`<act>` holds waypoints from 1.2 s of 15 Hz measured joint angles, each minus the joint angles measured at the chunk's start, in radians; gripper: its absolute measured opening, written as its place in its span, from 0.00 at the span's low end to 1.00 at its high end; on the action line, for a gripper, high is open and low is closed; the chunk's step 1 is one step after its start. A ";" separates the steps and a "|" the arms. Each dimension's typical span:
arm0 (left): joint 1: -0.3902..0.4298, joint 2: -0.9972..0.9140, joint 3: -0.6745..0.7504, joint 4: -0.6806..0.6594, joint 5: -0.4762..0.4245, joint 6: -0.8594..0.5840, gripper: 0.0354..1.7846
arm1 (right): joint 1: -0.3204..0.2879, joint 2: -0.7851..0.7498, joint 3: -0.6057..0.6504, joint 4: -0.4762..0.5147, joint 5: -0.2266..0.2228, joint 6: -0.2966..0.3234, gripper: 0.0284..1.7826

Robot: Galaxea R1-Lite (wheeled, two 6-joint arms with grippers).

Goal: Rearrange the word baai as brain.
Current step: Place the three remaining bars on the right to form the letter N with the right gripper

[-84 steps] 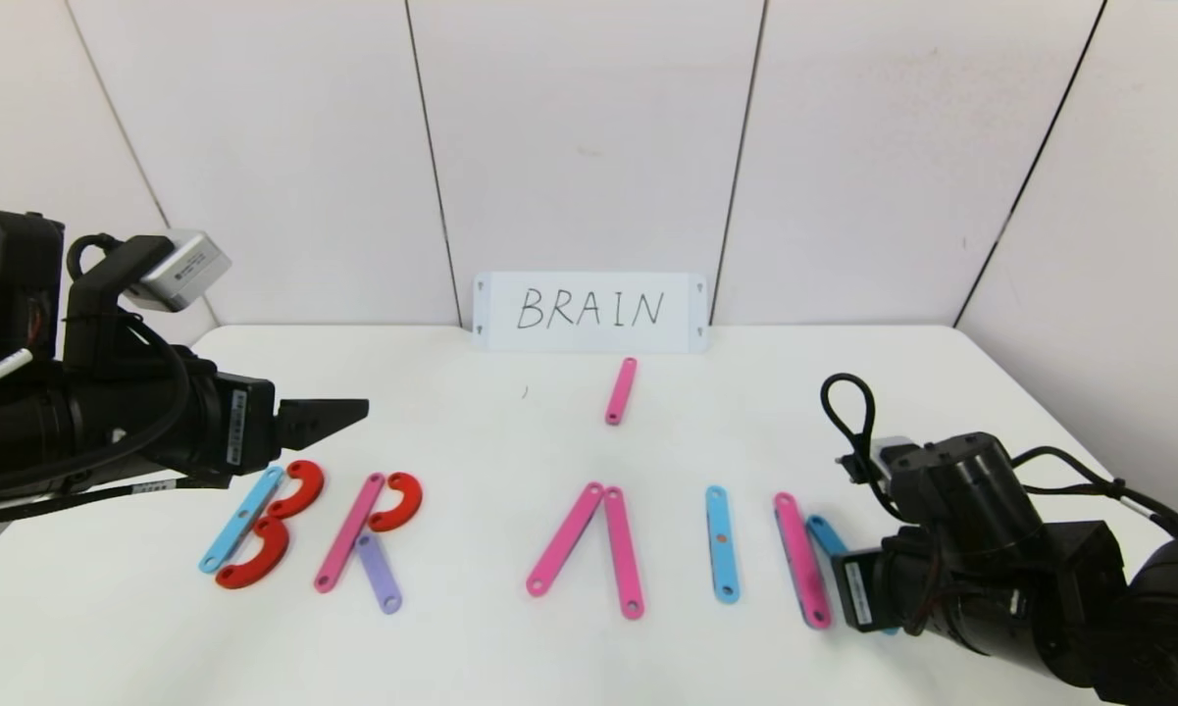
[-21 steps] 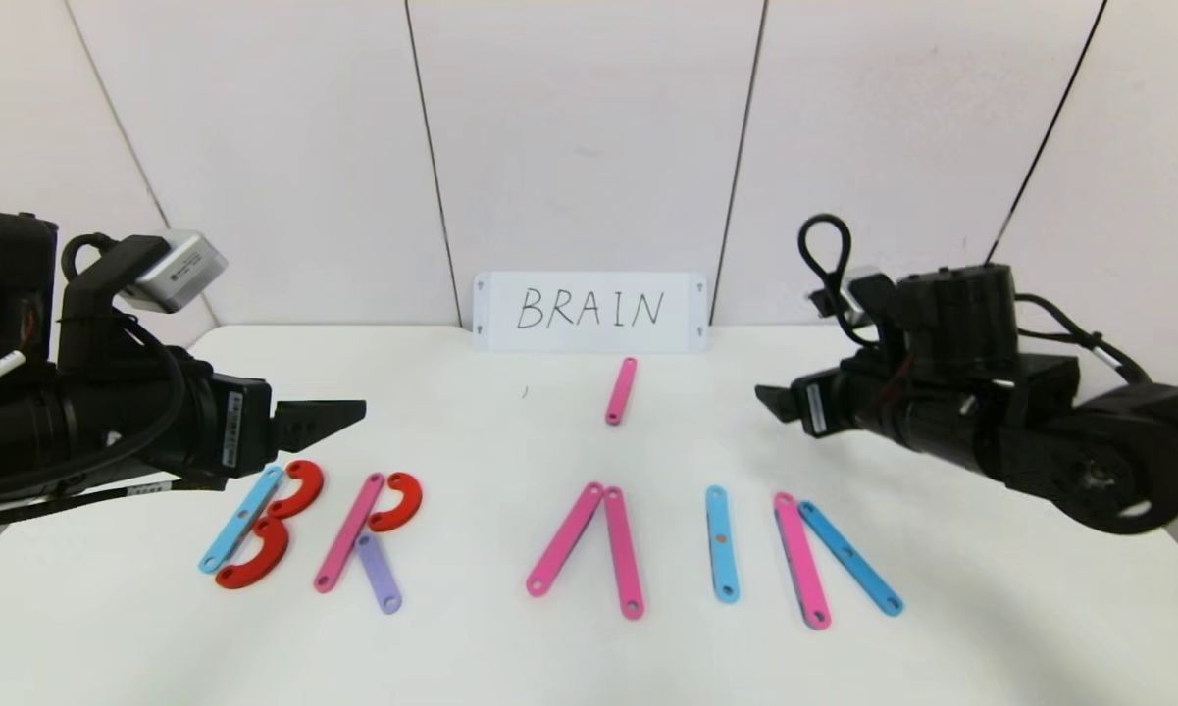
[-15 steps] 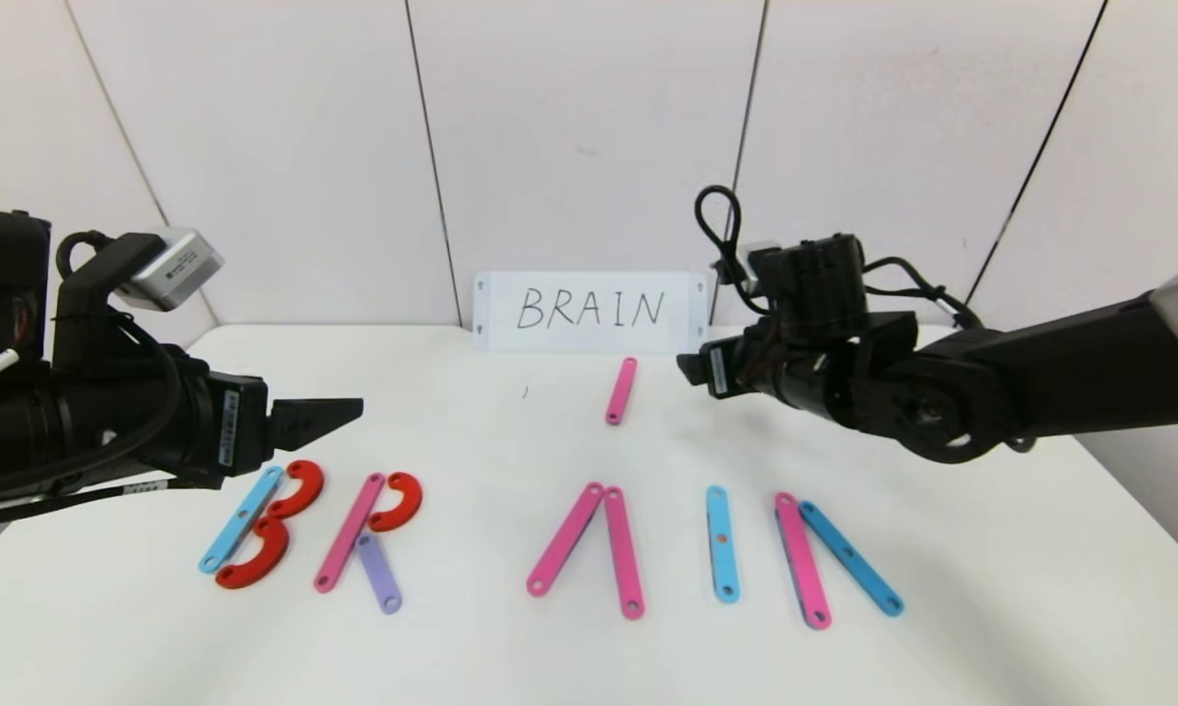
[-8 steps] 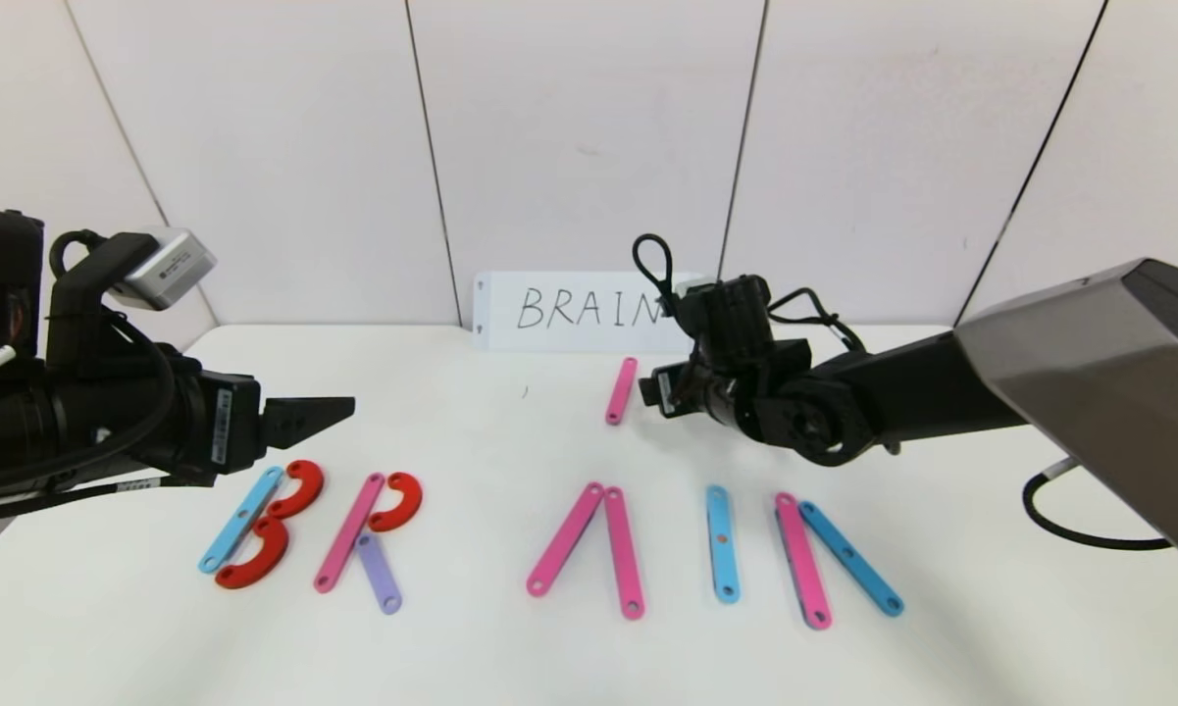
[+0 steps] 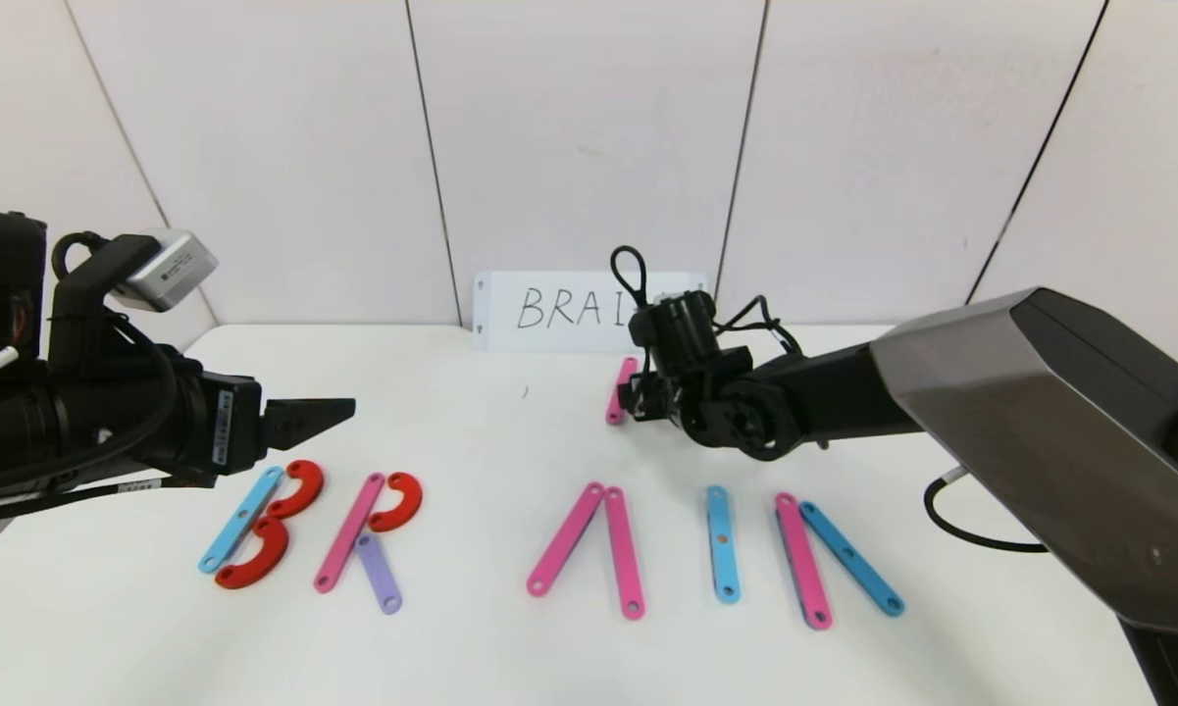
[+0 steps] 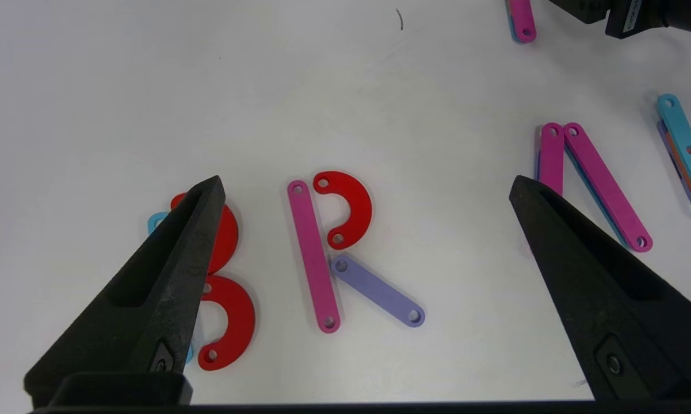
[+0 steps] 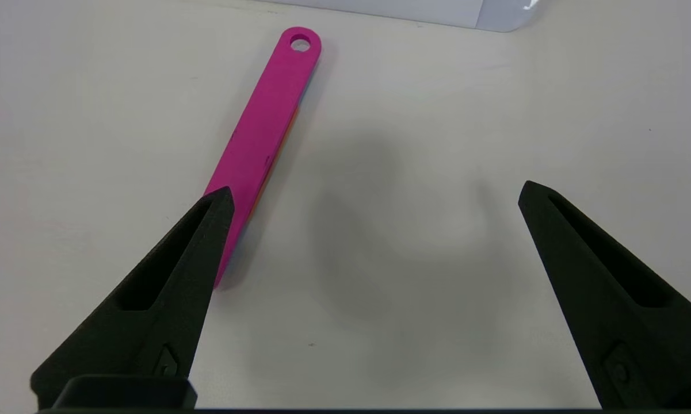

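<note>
The word lies along the table's front as letters of flat strips: a B with a light-blue strip [image 5: 240,520] and red arcs [image 5: 299,488], an R with a pink strip [image 6: 312,256], a red arc [image 6: 351,210] and a purple strip [image 6: 377,290], two leaning pink strips [image 5: 564,539], a light-blue strip [image 5: 722,542], then a pink strip [image 5: 801,559] and a blue strip [image 5: 851,559]. A loose pink strip [image 7: 264,138] lies behind them. My right gripper [image 7: 375,190] stands open just beside it, one fingertip over its near end. My left gripper [image 6: 365,181] hangs open above the B and R.
A white card [image 5: 549,309] with handwritten BRAIN leans against the back wall, partly hidden by my right wrist. My right arm [image 5: 991,392] stretches across the table's right half, above the blue and pink strips. A cable [image 5: 971,534] hangs in a loop from my right arm.
My right arm has swung from the right side toward the back middle and come up next to the loose pink strip. The left arm has hardly moved. Only the right-hand blue strip has shifted slightly.
</note>
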 joint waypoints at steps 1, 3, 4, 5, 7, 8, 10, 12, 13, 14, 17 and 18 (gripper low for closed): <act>0.000 0.000 0.000 0.000 0.000 0.000 0.97 | 0.003 0.008 -0.027 0.026 -0.010 0.016 0.97; 0.000 0.001 0.001 0.000 0.000 0.001 0.97 | 0.017 0.028 -0.071 0.052 -0.016 0.031 0.97; 0.000 0.001 0.002 0.000 0.000 0.006 0.97 | 0.024 0.038 -0.089 0.054 -0.016 0.032 0.97; 0.000 0.001 0.002 0.000 0.000 0.007 0.97 | 0.030 0.049 -0.108 0.058 -0.018 0.032 0.97; 0.000 0.001 0.003 0.000 0.000 0.008 0.97 | 0.035 0.078 -0.169 0.099 -0.030 0.033 0.97; 0.000 0.001 0.003 0.000 0.000 0.009 0.97 | 0.036 0.096 -0.201 0.121 -0.036 0.034 0.97; 0.000 0.001 0.004 0.000 0.000 0.009 0.97 | 0.041 0.129 -0.242 0.136 -0.040 0.035 0.97; 0.000 0.001 0.004 0.001 -0.001 0.009 0.97 | 0.044 0.150 -0.259 0.137 -0.041 0.035 0.97; 0.000 0.002 0.004 0.001 0.000 0.009 0.97 | 0.045 0.161 -0.271 0.140 -0.041 0.035 0.97; 0.000 0.002 0.004 0.001 -0.001 0.009 0.97 | 0.046 0.174 -0.289 0.149 -0.041 0.035 0.97; 0.000 0.002 0.005 0.001 -0.002 0.009 0.97 | 0.053 0.200 -0.320 0.168 -0.041 0.038 0.97; -0.001 0.002 0.007 0.002 -0.001 0.009 0.97 | 0.054 0.205 -0.324 0.167 -0.041 0.038 0.97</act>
